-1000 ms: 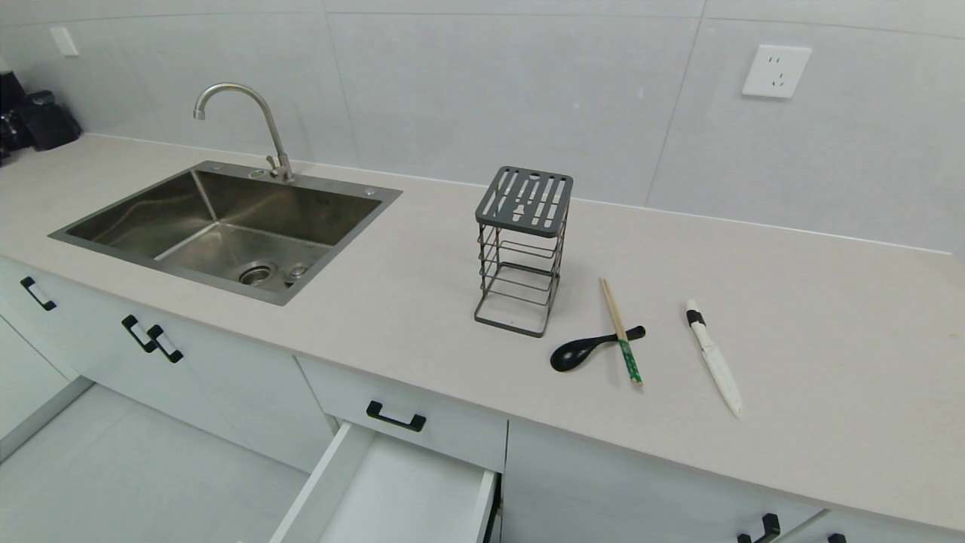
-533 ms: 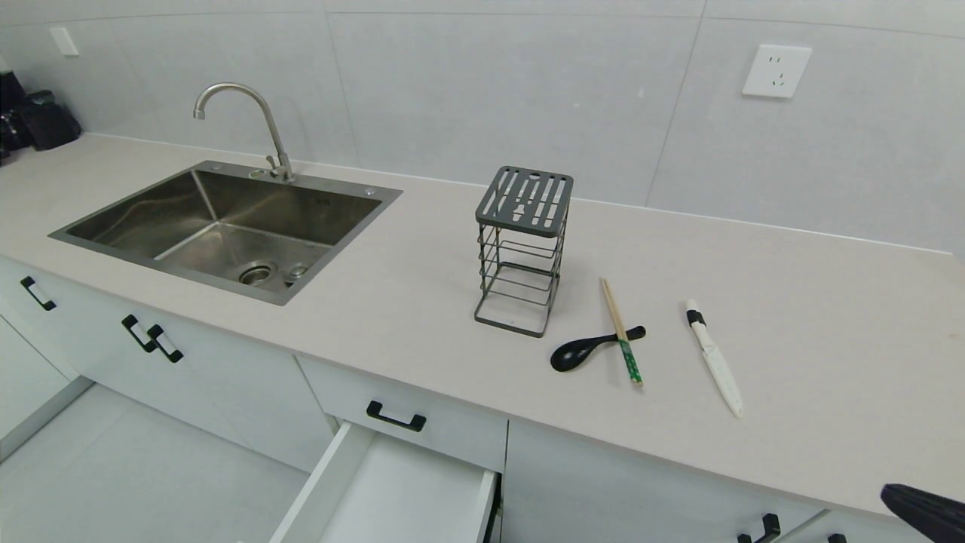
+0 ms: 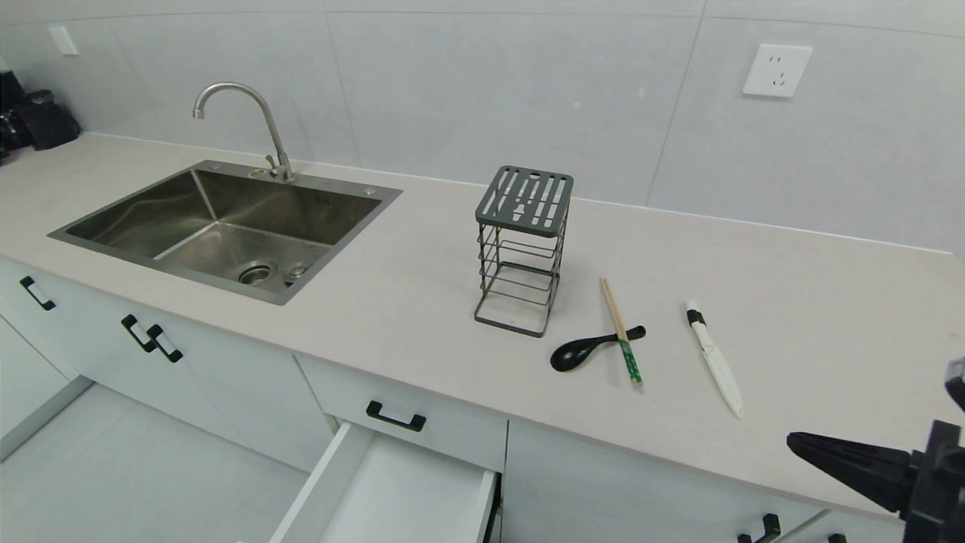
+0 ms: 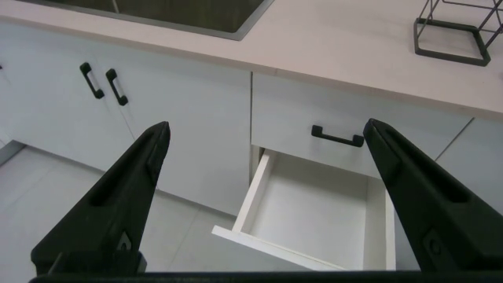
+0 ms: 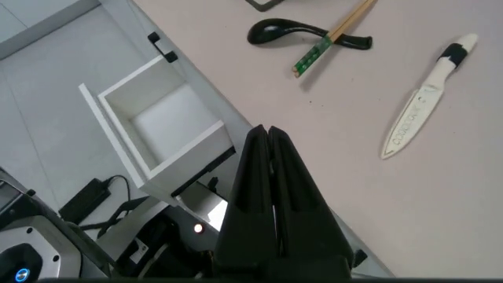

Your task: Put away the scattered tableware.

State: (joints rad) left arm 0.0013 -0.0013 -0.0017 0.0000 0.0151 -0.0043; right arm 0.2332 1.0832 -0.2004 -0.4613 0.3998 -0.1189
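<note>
Left hand (image 4: 267, 127): the two dark fingers are held wide apart, in front of the white cabinet fronts below the desk (image 3: 422, 302).
Right hand (image 3: 795, 442): the fingers are pressed flat together into one narrow wedge. It is seen low at the robot's right, over the front edge of the desk, well apart from the tableware.
Spoon (image 3: 588, 351): a black spoon is laid flat on the desk, just in front and to the right of the rack, with its bowl turned toward the rack side.
Chopsticks (image 3: 621, 332): a wooden pair is laid side by side across the handle of the spoon and touches it. The green patterned ends are turned toward the front edge of the desk.
Knife (image 3: 714, 359): a white knife with a black band near one end is laid flat on the desk, to the right of the chopsticks and apart from them.
Rack (image 3: 522, 249): a grey wire rack with a slotted top plate is stood upright on the desk, between the sink and the tableware.
Drawer (image 3: 392, 490): a white drawer is pulled open under the desk, below and to the left of the rack. In the left wrist view it is framed between the spread fingers.
Sink (image 3: 226, 226): a steel basin is set into the desk at the left, with a curved tap (image 3: 241, 113) behind it.
</note>
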